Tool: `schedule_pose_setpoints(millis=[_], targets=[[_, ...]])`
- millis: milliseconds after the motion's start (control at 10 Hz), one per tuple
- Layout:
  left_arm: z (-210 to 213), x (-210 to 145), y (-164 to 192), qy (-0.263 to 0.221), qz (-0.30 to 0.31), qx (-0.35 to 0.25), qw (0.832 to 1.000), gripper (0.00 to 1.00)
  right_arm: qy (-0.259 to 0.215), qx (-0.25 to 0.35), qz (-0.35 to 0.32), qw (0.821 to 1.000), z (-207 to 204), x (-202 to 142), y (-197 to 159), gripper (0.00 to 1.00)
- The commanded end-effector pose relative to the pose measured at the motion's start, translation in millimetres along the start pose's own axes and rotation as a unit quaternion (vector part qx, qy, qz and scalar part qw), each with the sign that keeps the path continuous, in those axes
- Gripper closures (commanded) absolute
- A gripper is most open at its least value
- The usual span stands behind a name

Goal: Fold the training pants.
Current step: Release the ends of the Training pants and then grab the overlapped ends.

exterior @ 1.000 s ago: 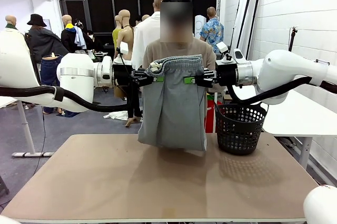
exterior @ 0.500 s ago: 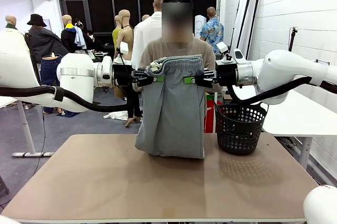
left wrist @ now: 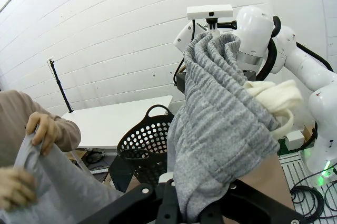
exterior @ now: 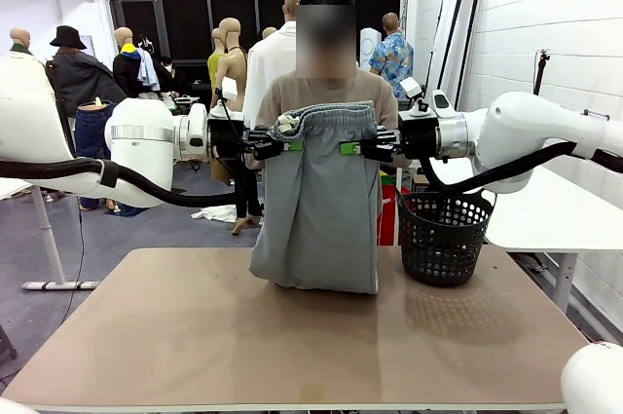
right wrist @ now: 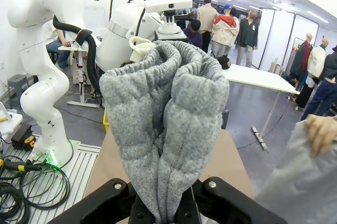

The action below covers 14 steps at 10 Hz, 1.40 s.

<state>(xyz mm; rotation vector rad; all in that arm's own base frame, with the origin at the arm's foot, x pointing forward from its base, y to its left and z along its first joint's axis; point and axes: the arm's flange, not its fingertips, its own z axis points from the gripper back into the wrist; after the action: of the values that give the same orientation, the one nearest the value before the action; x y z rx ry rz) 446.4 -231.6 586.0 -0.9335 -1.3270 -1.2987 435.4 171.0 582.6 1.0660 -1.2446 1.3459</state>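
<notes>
training pants [exterior: 316, 200] hang mid-frame in the front view, waistband up, pulled flat between both grippers. lower edge sits over the far part of the table [exterior: 195, 336]; can't tell if it touches. pale drawstring [exterior: 287, 123] is bunched at the waistband's left end. left gripper [exterior: 290, 145] comes in from frame left, jaws pinching the waistband on that side; its wrist view shows grey jersey clamped between the fingers at bottom centre. right gripper [exterior: 348, 148] comes in from frame right, jaws pinching the other end; its wrist view shows the gathered band rising from between the fingers. person [exterior: 326, 93] stands right behind the pants. person's hands [left wrist: 46, 129] grip grey fabric at lower left of the left wrist view. black mesh basket [exterior: 443, 239] is on the table just right of the pants, not touching.
</notes>
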Motion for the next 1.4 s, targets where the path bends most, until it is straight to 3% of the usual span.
schedule_pose_setpoints(millis=[0,1300], targets=[[-0.3,1.4,-2.0,-0.010,-0.009,0.011,1.000,1.00,-0.003,0.003,-0.001,1.000,-0.9,3.5,1.9,1.00],[-0.3,1.4,-2.0,-0.010,-0.009,0.011,1.000,1.00,-0.003,0.003,-0.001,1.000,-0.9,3.5,1.9,1.00]])
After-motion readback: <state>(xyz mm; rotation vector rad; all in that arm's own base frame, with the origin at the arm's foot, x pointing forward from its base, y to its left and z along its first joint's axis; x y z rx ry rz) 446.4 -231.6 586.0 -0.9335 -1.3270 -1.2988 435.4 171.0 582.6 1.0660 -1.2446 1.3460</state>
